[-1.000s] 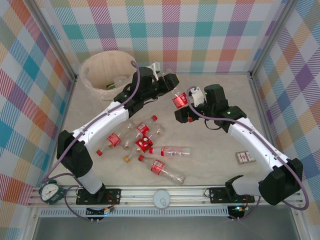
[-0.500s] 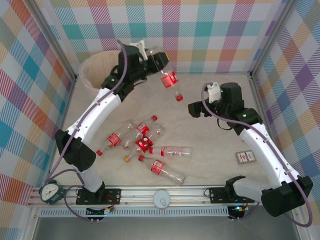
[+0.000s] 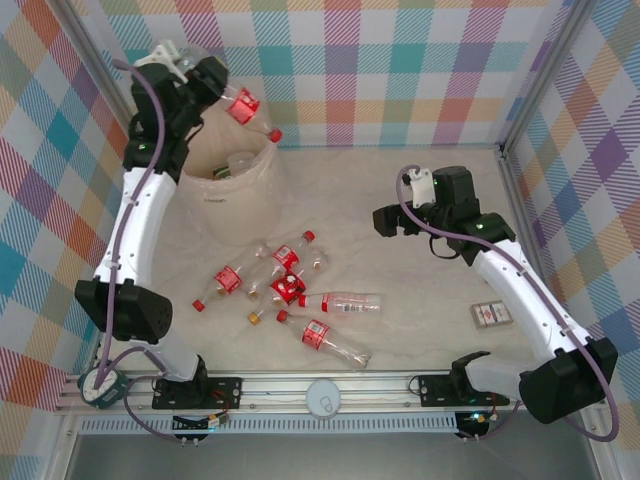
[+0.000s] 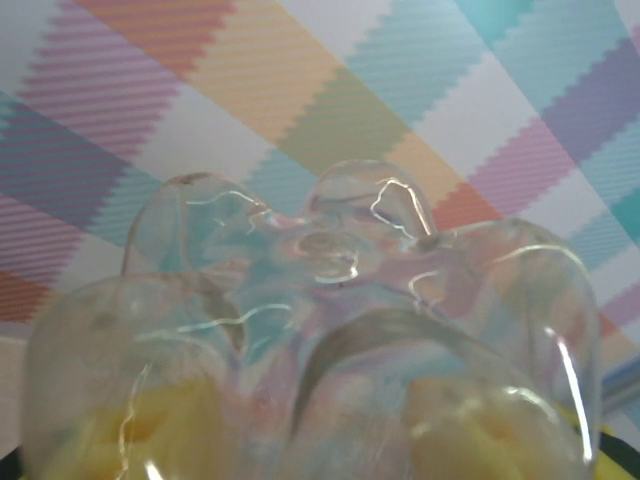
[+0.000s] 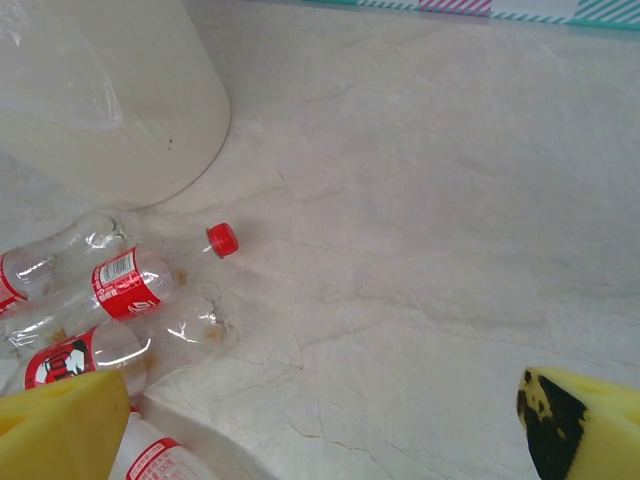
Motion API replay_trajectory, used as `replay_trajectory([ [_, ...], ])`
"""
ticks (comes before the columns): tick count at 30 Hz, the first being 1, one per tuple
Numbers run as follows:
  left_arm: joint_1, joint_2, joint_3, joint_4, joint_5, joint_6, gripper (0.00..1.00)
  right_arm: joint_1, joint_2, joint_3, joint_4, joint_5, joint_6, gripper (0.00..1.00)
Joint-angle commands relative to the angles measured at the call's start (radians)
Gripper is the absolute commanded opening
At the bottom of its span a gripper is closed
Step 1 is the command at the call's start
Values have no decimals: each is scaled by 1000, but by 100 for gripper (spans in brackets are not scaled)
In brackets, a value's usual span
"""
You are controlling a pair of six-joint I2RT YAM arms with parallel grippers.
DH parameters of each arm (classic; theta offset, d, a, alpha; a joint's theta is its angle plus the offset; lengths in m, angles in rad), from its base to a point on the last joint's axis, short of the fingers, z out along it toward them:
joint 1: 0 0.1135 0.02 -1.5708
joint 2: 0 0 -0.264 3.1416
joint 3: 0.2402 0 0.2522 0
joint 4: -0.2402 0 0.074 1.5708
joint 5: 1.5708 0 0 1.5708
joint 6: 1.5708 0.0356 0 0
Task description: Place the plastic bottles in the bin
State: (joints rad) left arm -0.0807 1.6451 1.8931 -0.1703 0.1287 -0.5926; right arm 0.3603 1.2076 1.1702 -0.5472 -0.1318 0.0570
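Now that my left gripper [image 3: 218,88] has swung its bottle [image 3: 245,106] up over the bin [image 3: 240,205], squeezed tight, I can drop it. My right gripper [image 3: 386,222] hangs wide open, empty.

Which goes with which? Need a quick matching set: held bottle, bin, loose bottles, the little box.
1 held bottle
2 bin
3 loose bottles
4 box

A flat on the table beside the right arm
B cream, far left of the table
C lying mid-table
D in the left jaws, above the bin

Pairs: 1-D, 2-B, 3-C, 4-A
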Motion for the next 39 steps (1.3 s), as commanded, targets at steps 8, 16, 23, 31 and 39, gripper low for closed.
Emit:
replay_trajectory([
  [8,126,-100,-116,18,-62,30,35,2,7,-30,-10,-14,-7,99],
  [16,104,-17,-96,-94,-78,194,35,2,24,-28,3,-32,-5,99],
  [23,36,68,-52,-213,-105,351,35,2,27,-25,-6,-34,-8,99],
  [31,-48,117,-58,-308,-150,497,35,2,35,-18,-4,-35,-11,99],
  [39,-87,128,-155,-309,-155,518,33,2,44,-18,-1,-39,-11,99],
])
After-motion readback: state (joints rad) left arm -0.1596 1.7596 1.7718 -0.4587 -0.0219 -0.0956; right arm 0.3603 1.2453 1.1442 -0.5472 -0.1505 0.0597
